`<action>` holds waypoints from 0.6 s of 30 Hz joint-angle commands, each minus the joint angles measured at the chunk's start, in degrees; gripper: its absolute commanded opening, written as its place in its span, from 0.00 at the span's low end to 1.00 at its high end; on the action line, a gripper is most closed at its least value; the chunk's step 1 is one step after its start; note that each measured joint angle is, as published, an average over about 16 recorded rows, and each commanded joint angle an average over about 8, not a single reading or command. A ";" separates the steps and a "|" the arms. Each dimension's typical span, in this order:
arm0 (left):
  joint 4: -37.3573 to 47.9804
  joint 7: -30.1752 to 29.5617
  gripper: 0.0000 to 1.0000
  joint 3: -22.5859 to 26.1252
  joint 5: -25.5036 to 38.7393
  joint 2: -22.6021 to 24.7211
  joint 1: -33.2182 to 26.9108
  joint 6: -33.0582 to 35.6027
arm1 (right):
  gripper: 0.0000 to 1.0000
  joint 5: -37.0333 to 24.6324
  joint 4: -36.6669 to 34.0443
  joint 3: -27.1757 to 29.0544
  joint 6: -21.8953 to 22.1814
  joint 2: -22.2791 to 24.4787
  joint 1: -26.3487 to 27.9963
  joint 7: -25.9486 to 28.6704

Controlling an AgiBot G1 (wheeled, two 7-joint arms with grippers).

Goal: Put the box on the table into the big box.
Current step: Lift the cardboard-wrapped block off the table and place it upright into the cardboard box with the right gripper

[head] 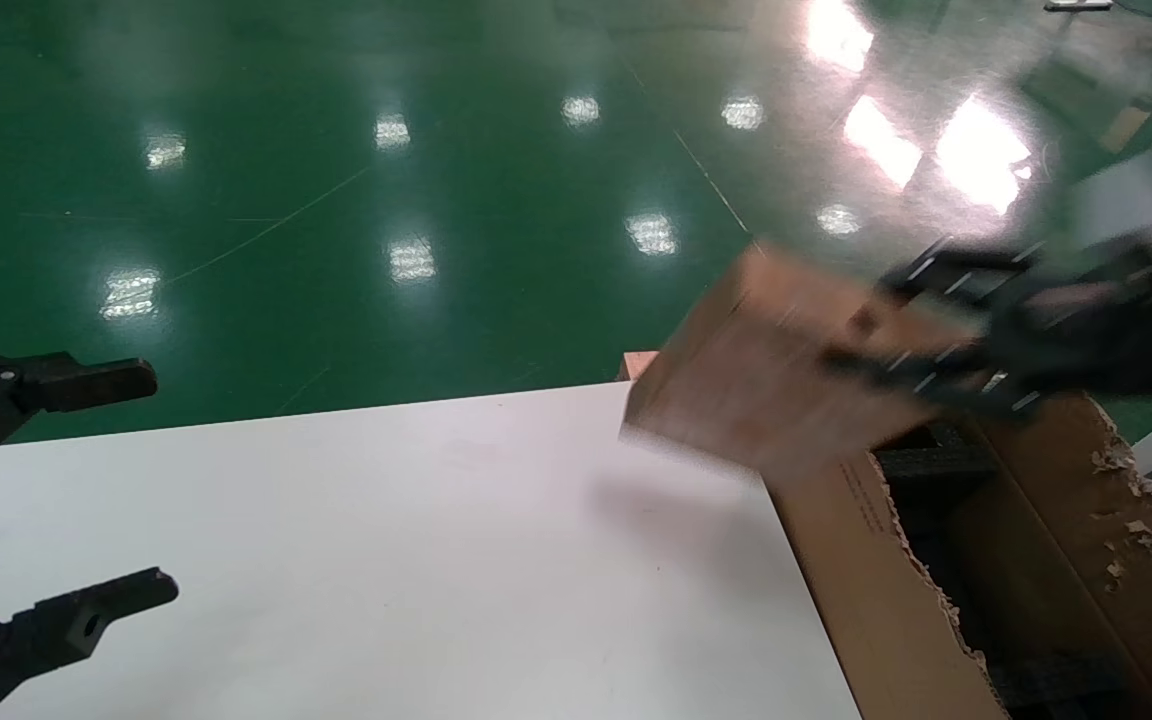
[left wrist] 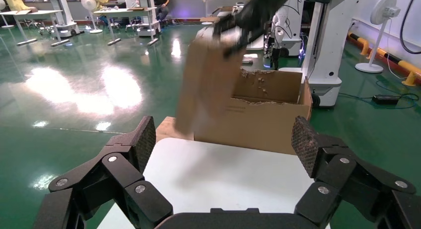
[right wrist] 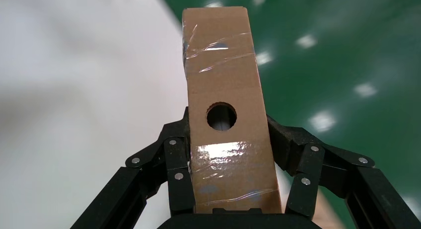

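While the white table [head: 386, 560] fills the lower left of the head view, the big box [head: 886, 600] sits just off its right edge, torn rim up, black foam inside. Box [head: 766, 370] is up in the air, tilted, over that corner where table meets big box. Right gripper [right wrist: 229, 164] is clamped on its two sides, taped face with the hole showing. It's blurry, so probably touching nothing else. Left gripper [left wrist: 223, 144] hovers at the table's left, jaws spread wide, holding nothing.

motion-blurred box [head: 756, 390] and right pincer [head: 921, 325], big box [head: 896, 600] cut off by frame edge
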 commanded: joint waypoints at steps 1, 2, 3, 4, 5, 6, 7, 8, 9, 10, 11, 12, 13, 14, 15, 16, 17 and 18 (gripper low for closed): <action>0.00 0.00 0.02 0.00 0.00 0.00 0.00 0.00 | 0.00 0.21 2.43 0.83 0.49 3.01 2.62 1.01; 0.00 0.00 0.00 0.00 0.00 0.00 0.00 0.00 | 0.00 -0.05 3.07 1.34 0.86 4.29 3.55 1.45; 0.00 0.00 0.00 0.00 0.00 0.00 0.00 0.00 | 0.00 -0.32 3.61 1.81 1.27 5.51 4.37 1.90; 0.00 0.00 0.00 0.00 0.00 0.00 0.00 0.00 | 0.00 -0.59 4.04 2.25 1.68 6.68 5.07 2.33; 0.00 0.00 0.00 0.00 0.00 0.00 0.00 0.00 | 0.00 -0.80 4.36 2.64 2.06 7.77 5.64 2.71; 0.00 0.00 0.00 0.00 0.00 0.00 0.00 0.00 | 0.00 -0.99 4.56 2.94 2.43 8.80 6.06 3.10; 0.00 0.00 0.00 0.00 0.00 0.00 0.00 0.00 | 0.00 -1.15 4.64 3.18 2.84 9.77 6.38 3.40; 0.00 0.00 0.00 0.00 0.00 0.00 0.00 0.00 | 0.00 -1.25 4.56 3.34 3.24 10.69 6.58 3.62; 0.00 0.00 0.00 0.00 0.00 0.00 0.00 0.00 | 0.00 -1.28 4.29 3.39 3.73 11.59 6.67 3.81; 0.00 0.00 0.00 0.00 0.00 0.00 0.00 0.00 | 0.00 -1.28 3.88 3.35 4.28 12.46 6.67 3.95; 0.00 0.00 0.00 0.00 0.00 0.00 0.00 0.00 | 0.00 -1.24 3.36 3.20 4.83 13.24 6.56 4.00; 0.00 0.00 0.00 0.00 0.00 0.00 0.00 0.00 | 0.00 -1.13 2.71 2.92 5.43 13.96 6.36 4.03; 0.00 0.00 0.00 0.00 0.00 0.00 0.00 0.00 | 0.00 -0.95 1.96 2.55 6.06 14.63 6.10 4.07; 0.00 0.00 0.00 0.00 0.00 0.00 0.00 0.00 | 0.00 -0.69 1.18 2.09 6.67 15.22 5.79 4.08; 0.00 0.00 0.00 0.00 0.00 0.00 0.00 0.00 | 0.00 -0.34 0.29 1.49 7.29 15.76 5.42 4.12; 0.00 0.00 0.00 0.00 0.00 0.00 0.00 0.00 | 0.00 0.08 -0.67 0.80 7.90 16.25 5.00 4.19; 0.00 0.00 0.00 0.00 0.00 0.00 0.00 0.00 | 0.00 0.55 -1.59 0.04 8.42 16.66 4.58 4.25; 0.00 0.00 0.00 0.00 0.00 0.00 0.00 0.00 | 0.00 1.14 -2.58 -0.86 8.89 17.04 4.14 4.33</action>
